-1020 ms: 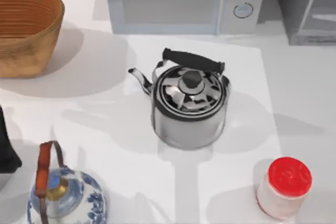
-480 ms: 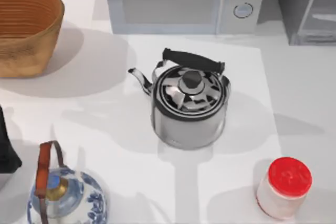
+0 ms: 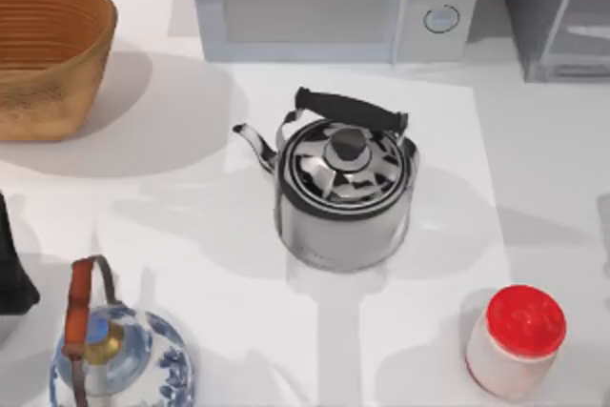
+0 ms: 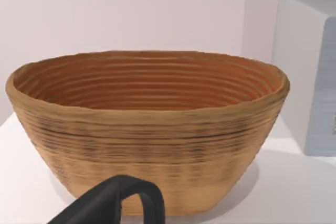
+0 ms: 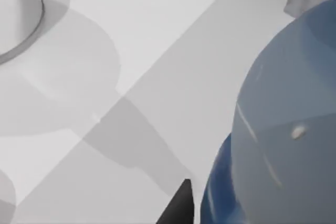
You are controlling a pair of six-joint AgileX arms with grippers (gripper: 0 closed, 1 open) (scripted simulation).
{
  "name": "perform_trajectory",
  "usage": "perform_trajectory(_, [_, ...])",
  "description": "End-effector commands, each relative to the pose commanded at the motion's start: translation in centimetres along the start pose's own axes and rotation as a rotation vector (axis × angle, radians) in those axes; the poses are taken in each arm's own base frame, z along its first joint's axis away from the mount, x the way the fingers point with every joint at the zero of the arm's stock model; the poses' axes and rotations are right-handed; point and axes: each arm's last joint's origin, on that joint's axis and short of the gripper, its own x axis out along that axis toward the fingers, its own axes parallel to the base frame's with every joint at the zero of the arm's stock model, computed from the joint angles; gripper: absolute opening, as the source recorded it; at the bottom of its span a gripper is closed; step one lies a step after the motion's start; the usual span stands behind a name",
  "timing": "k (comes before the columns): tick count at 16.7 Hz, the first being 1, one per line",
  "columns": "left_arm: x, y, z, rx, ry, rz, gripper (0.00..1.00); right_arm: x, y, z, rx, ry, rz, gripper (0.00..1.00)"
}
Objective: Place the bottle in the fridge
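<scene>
2 things are standing nearest on the table (image 3: 553,150): 1 blue-and-white teapot (image 3: 124,364) with a brown handle at the front left, and 1 white jar (image 3: 515,340) with a red lid at the front right. The left arm (image 3: 11,269) is sitting at the table's left edge, just beside the teapot. The left gripper (image 4: 118,203) is appearing in the left wrist view as a dark curved piece low before the basket, and I cannot tell whether it is wide or narrow.

1 bottle (image 5: 283,145) is looming right against the right wrist camera, deep blue low down and pale blue-grey higher up, with the table and a corner of the mat beyond it. 1 dark tip of the right gripper (image 5: 178,205) is sitting just beside the bottle's blue side. I cannot tell whether this gripper is holding the bottle or standing wide of it.

1 steel kettle (image 3: 345,193) is standing upright mid-table on 1 lighter square mat (image 3: 448,264), its black handle arching over the lid and its spout pointing left.

3 things are lining the far side. 1 woven basket (image 3: 48,54) is sitting at the far left, upright. 1 light grey microwave (image 3: 334,2) is standing at the far centre, showing 2 round knobs on its right part. 1 dark grey fridge (image 3: 562,11) is standing at the far right, just beside the microwave, well apart from the jar.
</scene>
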Motion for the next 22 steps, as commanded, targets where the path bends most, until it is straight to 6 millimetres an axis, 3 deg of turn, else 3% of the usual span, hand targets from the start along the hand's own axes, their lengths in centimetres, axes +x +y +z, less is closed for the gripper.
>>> perform_trajectory(4, [0.0, 0.0, 0.0, 0.000, 0.000, 0.000, 1.00, -1.8, 4.5, 1.2, -0.027, -0.088, -0.257, 0.01])
perform_trajectory(9, [0.0, 0.0, 0.0, 0.000, 0.000, 0.000, 1.00, -2.7, 7.9, -0.1, 0.099, -0.319, -0.468, 0.01])
perform_trajectory(14, [0.0, 0.0, 0.0, 0.000, 0.000, 0.000, 1.00, -2.4, 8.7, -1.1, 0.216, -0.441, -0.518, 0.01])
perform_trajectory(22, [0.0, 0.0, 0.0, 0.000, 0.000, 0.000, 1.00, -2.5, 8.5, -0.4, 0.217, -0.435, -0.500, 0.01])
